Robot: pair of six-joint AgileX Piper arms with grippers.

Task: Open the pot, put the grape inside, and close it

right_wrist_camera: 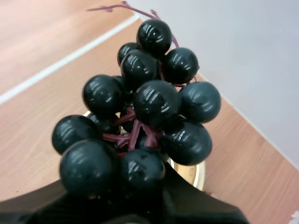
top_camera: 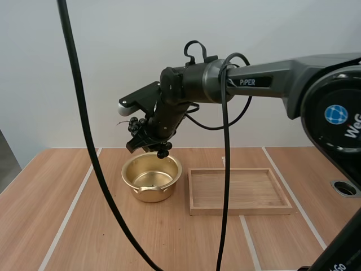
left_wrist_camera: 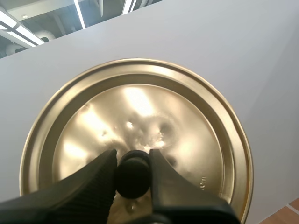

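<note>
Right tool (top_camera: 149, 137) clamped on grapes (right_wrist_camera: 140, 112), hanging over the open pot (top_camera: 144, 195) on the tabletop (top_camera: 84, 226) | left tool (left_wrist_camera: 132, 158) clamped on the lid (left_wrist_camera: 140, 107) by its knob (left_wrist_camera: 132, 176), clear of pot

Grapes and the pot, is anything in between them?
No, just air. In the high view the grapes hang in the right hand above the open pot.
</note>
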